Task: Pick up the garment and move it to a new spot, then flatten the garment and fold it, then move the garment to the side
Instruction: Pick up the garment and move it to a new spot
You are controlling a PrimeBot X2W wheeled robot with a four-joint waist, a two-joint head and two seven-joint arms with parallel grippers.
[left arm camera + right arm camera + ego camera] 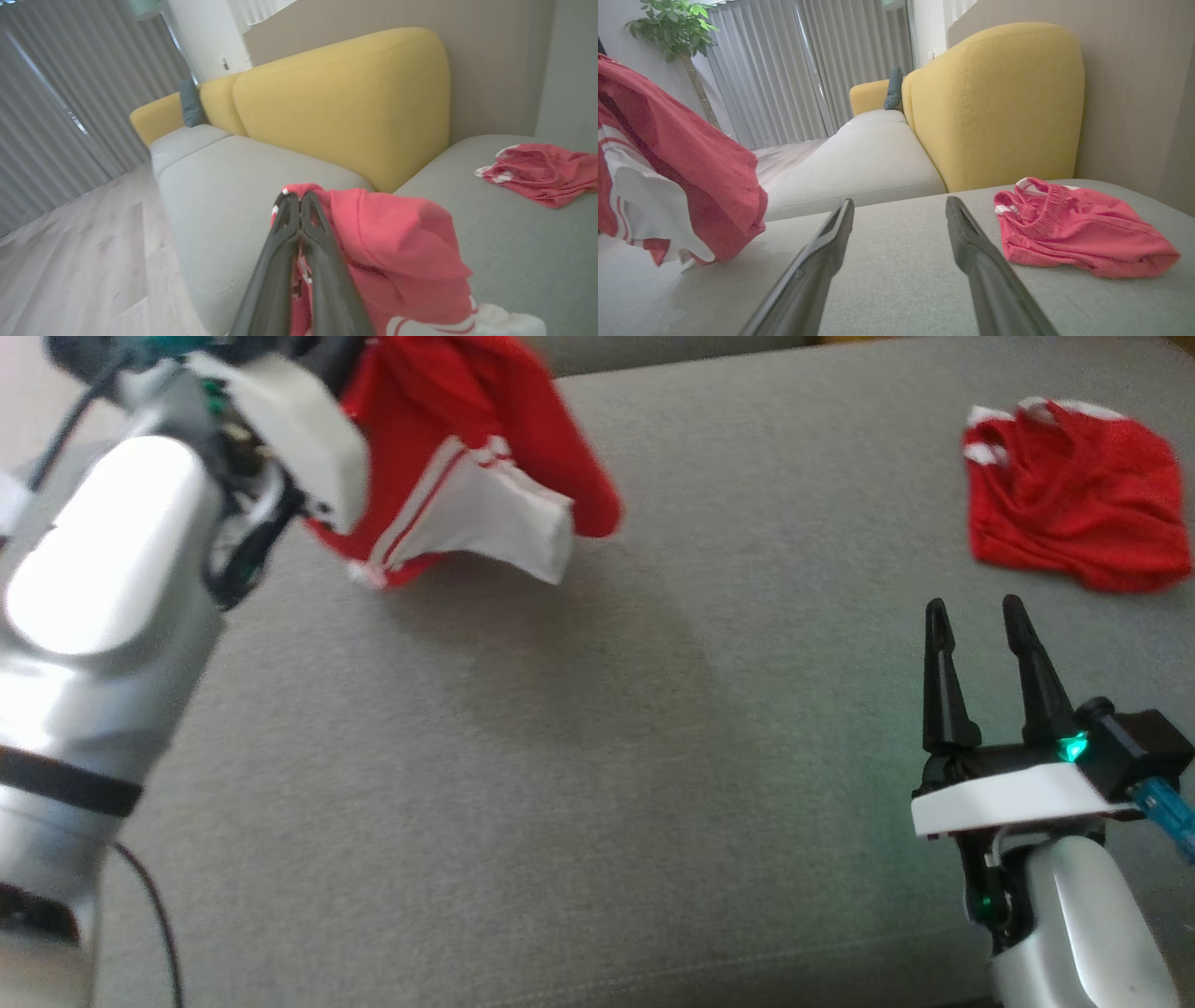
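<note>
The garment [467, 457] is red with white stripes and a white panel. It hangs bunched in the air above the grey sofa seat [560, 756] at the upper left, clear of the cushion. In the left wrist view my left gripper [296, 198] is shut on the garment [397, 242] at a fold of its upper edge, and the cloth drapes down to the right of the fingers. The grip is beyond the top edge of the head view. My right gripper [976, 611] stands open low at the right, nothing between its fingers [831, 242], with the garment [682, 186] hanging far to its left.
A second red garment [1074, 504] lies crumpled on the seat at the far right, just beyond my right gripper. Yellow backrests [999, 102] line the sofa's far side. Wood floor [70, 256], grey curtains and a plant [672, 28] lie past the sofa's left end.
</note>
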